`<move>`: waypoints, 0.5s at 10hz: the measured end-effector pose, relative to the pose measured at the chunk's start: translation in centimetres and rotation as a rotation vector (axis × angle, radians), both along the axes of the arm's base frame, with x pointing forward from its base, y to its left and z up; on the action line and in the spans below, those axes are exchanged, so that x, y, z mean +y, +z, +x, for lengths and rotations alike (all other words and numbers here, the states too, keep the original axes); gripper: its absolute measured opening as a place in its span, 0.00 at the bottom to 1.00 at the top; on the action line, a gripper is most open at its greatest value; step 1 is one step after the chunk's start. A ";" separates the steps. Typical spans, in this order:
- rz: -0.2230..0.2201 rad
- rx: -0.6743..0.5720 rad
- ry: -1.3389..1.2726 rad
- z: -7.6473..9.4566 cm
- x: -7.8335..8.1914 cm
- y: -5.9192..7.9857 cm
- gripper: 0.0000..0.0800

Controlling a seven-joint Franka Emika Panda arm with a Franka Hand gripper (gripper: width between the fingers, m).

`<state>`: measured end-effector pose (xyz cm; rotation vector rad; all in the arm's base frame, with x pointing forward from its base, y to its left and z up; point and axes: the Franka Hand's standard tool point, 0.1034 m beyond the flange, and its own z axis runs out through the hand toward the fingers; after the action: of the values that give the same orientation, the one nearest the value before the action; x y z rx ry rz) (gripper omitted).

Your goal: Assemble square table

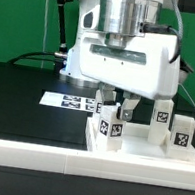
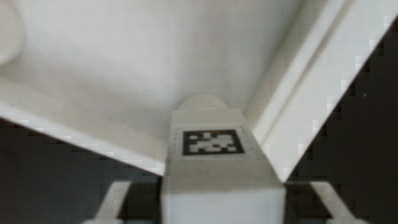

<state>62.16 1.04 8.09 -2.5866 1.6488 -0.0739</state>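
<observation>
Black bench (image 1: pixel 16 85) carrying a white square tabletop (image 1: pixel 144 145) with raised rim, at about 4 o'clock in the exterior view, seated just inside a long white border rail (image 1: pixel 36 155) running along the near edge. Marker board (image 1: pixel 70 101) lying flat on the bench at about 9 o'clock from the tabletop, apart from it. Gripper (image 1: pixel 112 116) hanging below the arm's big white wrist housing, over the tabletop's corner toward the exterior view's left, fingers closed onto a tagged white leg post (image 1: pixel 109 126). Held leg standing close to upright there, long axis near vertical, tag facing the camera, lower end at or just above the tray floor; contact with the floor not clear. In the wrist view, same leg (image 2: pixel 210 150) running lengthwise between the two fingers (image 2: pixel 121 200), tapered tip pointing away from the camera toward the tray's white inner floor (image 2: pixel 125 70), tag face toward the lens, raised rim (image 2: pixel 302 75) passing just beside the tip. Three more leg posts upright on the tabletop: one (image 1: pixel 129 114) just behind the gripper, one (image 1: pixel 163 119) at about 3 o'clock from it, one (image 1: pixel 183 133) near the edge toward the exterior view's right, long axes all vertical, tags facing front.
</observation>
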 end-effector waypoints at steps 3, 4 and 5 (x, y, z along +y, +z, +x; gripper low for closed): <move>0.026 0.000 -0.274 0.1 0.1 0.0 0.36; 0.036 0.000 -0.371 0.1 0.1 0.0 0.36; 0.051 0.002 -0.469 0.2 0.1 0.0 0.36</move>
<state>62.33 1.15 8.09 -2.1112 2.1872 -0.0530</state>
